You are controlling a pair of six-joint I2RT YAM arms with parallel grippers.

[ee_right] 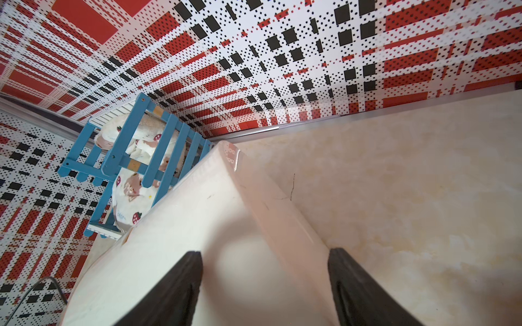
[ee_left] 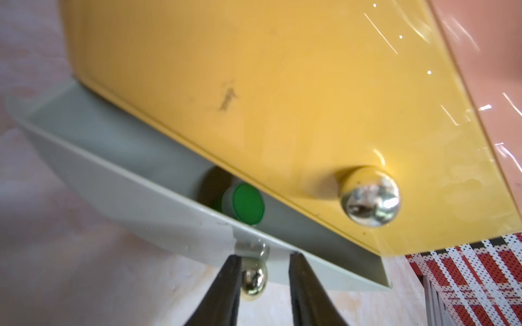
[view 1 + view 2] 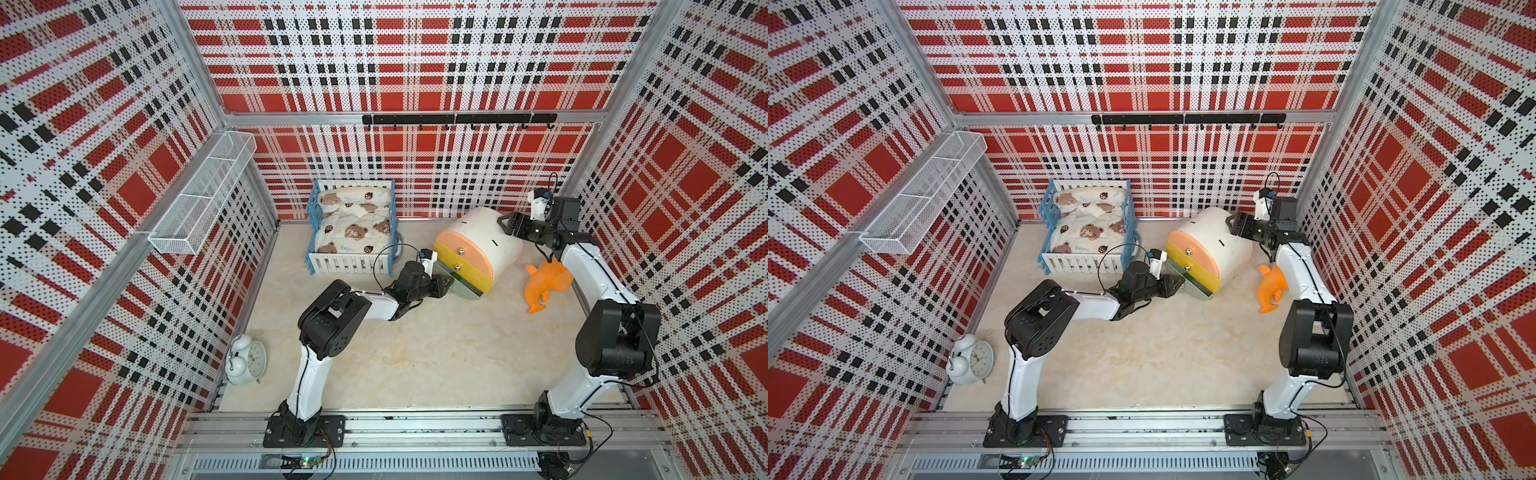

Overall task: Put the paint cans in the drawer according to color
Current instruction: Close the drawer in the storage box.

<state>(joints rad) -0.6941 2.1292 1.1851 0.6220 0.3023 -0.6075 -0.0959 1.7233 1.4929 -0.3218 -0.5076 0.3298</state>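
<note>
Green can [image 2: 247, 204] sits in part-open grey drawer [image 2: 113, 180], mid-frame in left wrist view. Left gripper [image 2: 265, 258] loosely straddles knob [image 2: 254, 278], not clamped, likely to shift drawer. Right gripper [image 1: 265, 252] spread wide at cabinet [image 1: 169, 240] back, probably bracing.

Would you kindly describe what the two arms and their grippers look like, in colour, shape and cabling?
Both the left arm and the right arm have white links joined by black joint housings, on black base plates on an aluminium rail. A thin black cable loops by each wrist. The left gripper and right gripper have tapered black fingers.
</note>
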